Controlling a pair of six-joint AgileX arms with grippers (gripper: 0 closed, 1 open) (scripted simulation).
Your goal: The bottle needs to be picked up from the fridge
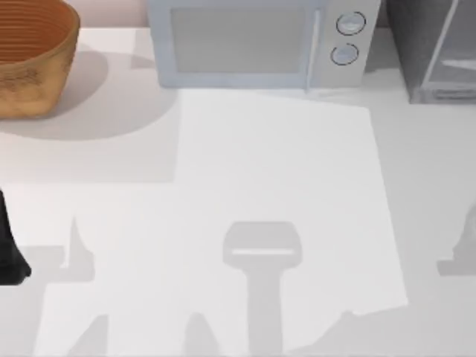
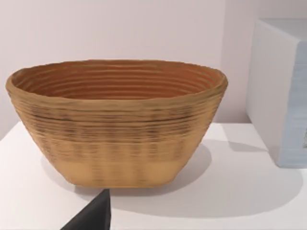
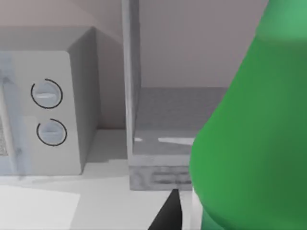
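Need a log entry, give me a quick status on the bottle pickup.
Left arm parked at table's left edge, facing the basket. Bottle close up at right hand, in front of the fridge. Grip unconfirmed. Nothing seen in the way.

Basket: woven, tan, sitting at the table's far left corner. Microwave: light grey, two round knobs facing front, standing along the back edge, well apart from the basket.

Our top view looks down on the table; our wrist views face rearward, sharing the microwave.
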